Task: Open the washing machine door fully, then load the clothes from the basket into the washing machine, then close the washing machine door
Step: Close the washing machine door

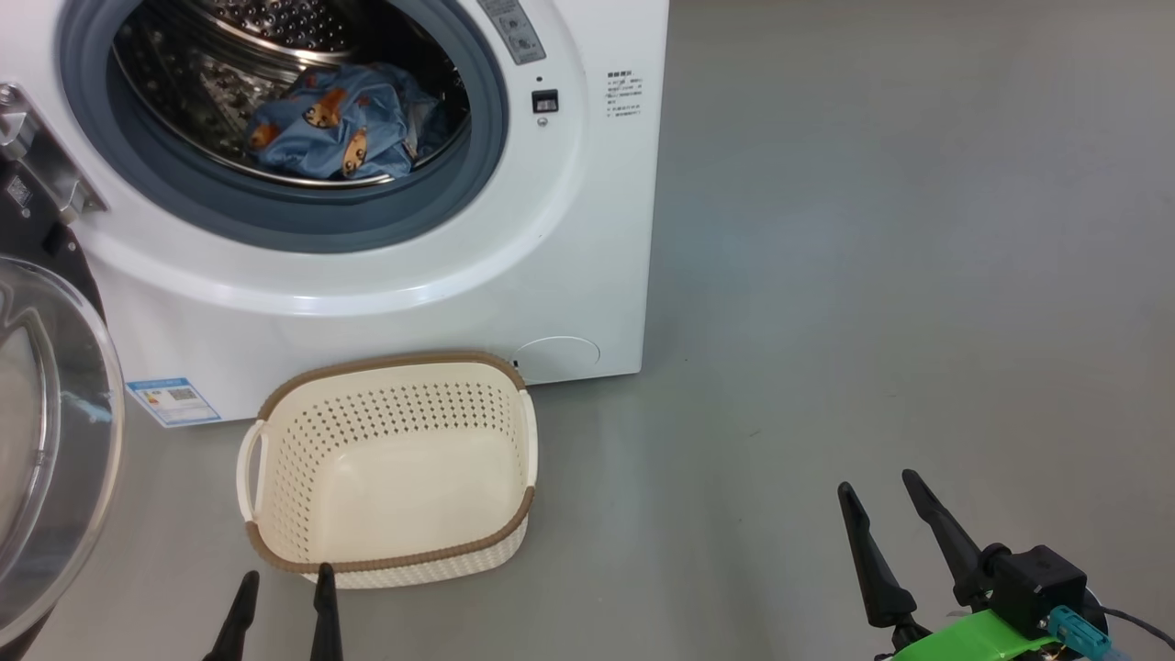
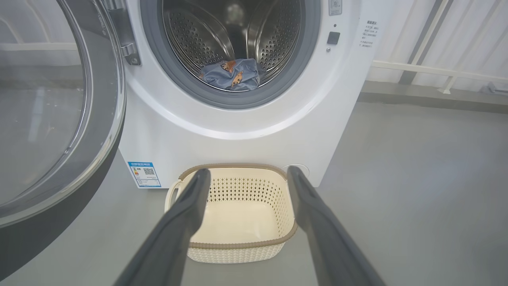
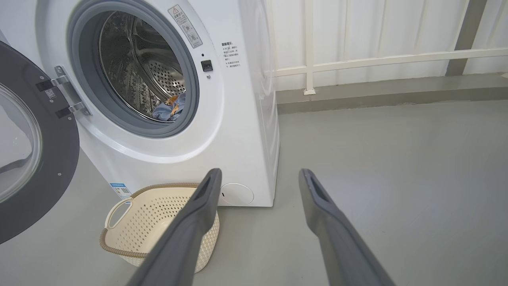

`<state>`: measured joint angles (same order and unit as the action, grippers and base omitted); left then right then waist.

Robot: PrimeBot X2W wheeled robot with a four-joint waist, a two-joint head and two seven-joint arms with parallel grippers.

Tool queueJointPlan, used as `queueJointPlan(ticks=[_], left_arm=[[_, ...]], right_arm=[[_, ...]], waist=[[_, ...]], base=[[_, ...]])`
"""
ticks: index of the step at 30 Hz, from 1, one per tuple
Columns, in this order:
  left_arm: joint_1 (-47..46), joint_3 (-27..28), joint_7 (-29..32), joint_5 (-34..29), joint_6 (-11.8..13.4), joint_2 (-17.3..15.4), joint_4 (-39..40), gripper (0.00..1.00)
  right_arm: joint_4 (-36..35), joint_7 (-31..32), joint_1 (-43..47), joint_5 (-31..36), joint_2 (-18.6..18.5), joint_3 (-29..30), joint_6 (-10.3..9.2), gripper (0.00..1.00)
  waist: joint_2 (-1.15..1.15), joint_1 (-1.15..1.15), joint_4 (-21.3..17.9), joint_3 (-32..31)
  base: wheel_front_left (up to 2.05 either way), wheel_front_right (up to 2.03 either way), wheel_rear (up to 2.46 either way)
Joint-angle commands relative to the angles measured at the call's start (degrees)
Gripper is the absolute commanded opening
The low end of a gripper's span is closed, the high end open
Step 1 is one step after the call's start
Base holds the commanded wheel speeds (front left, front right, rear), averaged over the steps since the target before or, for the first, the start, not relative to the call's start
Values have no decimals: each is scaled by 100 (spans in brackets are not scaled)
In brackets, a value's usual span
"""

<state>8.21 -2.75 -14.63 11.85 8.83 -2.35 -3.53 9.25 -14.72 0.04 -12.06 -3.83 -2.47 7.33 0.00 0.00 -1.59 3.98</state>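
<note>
The washing machine door (image 1: 55,441) is swung wide, the clothes (image 1: 340,124) are seen inside the washing machine (image 1: 367,303), and the basket (image 1: 390,367) stands empty before it, so only the closing is judged to remain. The left hand (image 1: 286,573) and the right hand (image 1: 877,481) are held spread and empty. The left side is crowded by the door's edge and the basket rim, while open floor (image 1: 872,275) is offered on the right.

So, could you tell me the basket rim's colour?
Brown; the basket rim shows best in the head view.
</note>
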Motion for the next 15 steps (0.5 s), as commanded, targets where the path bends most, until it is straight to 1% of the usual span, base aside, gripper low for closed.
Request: queueJointPlan(ticks=[1, 8, 15], left_arm=[[-216, 211, -37, -62, 0, -53, 136, 100], [-241, 200, -37, -96, 1, -53, 184, 100], [-217, 207, -37, -130, 43, -53, 267, 100]], right_arm=[[-126, -28, -122, 60, -17, -123, 16, 100], [-100, -28, -120, 80, -19, -96, 16, 100], [-70, -28, -155, 93, -82, -124, 16, 100]], waist=[[0, 0, 21, 8], [0, 0, 224, 28], [0, 0, 681, 26]], base=[[0, 0, 0], [0, 0, 0], [0, 0, 0]])
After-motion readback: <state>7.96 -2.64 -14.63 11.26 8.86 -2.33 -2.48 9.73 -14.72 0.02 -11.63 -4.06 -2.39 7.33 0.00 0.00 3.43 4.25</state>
